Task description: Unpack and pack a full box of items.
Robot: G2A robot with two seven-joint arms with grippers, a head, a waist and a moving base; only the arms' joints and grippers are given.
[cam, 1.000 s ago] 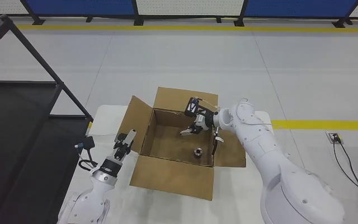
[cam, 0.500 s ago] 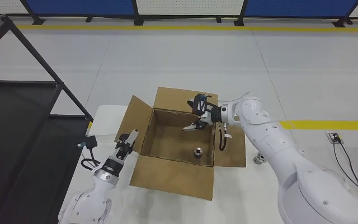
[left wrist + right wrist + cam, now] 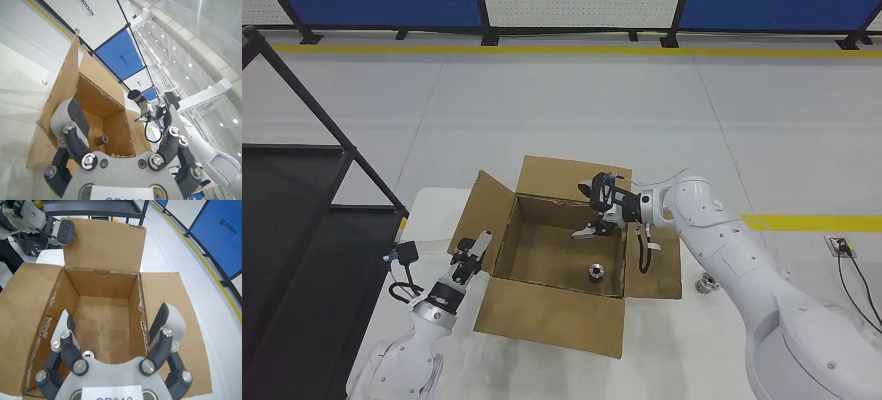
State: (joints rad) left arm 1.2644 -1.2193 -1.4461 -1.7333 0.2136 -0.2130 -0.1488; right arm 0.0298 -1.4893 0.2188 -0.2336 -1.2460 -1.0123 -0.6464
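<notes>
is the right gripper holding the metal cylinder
No, the right gripper is open and empty above the box, while the metal cylinder lies on the box floor.

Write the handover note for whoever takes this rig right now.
Left gripper: open, empty, outside the cardboard box, by its side flap.
Right gripper: open, empty, over the box's opening.
Box: flaps spread; one metal cylinder lies on its floor.
Done: box opened.
Left: probably lift the cylinder out, then repack.
</notes>
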